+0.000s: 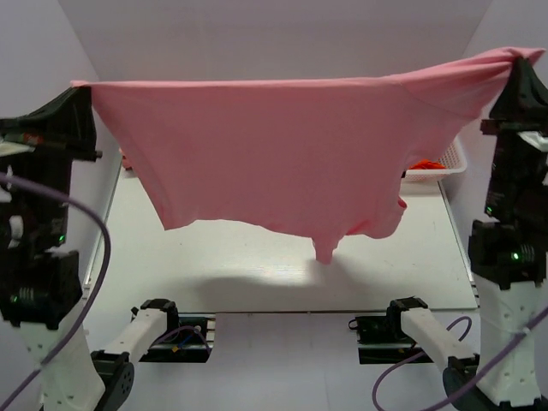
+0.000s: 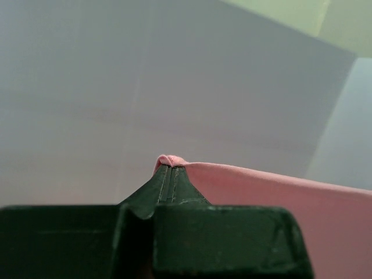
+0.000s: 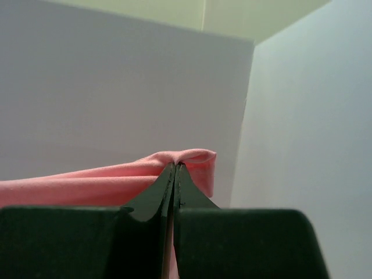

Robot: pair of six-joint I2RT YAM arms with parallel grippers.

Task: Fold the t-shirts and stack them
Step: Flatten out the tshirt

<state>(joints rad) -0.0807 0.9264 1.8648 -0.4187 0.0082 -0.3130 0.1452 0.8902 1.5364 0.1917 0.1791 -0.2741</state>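
A rose-pink t-shirt [image 1: 274, 154] hangs spread wide in the air above the table, stretched between both arms. My left gripper [image 1: 83, 88] is shut on its upper left corner, high at the left. My right gripper [image 1: 519, 60] is shut on the opposite corner, high at the right and slightly higher. In the left wrist view the fingertips [image 2: 170, 168] pinch a fold of pink cloth [image 2: 279, 192]. In the right wrist view the gripper [image 3: 176, 165] clamps a bunched pink edge [image 3: 186, 158]. The shirt's lower hem sags unevenly, with a small tail [image 1: 325, 250] hanging lowest.
A white lattice basket [image 1: 445, 158] sits at the back right of the table, holding orange-red cloth [image 1: 425, 163]. The shirt hides most of the back of the white table [image 1: 257, 274]. White walls close in on both sides. Purple cables loop near both arm bases.
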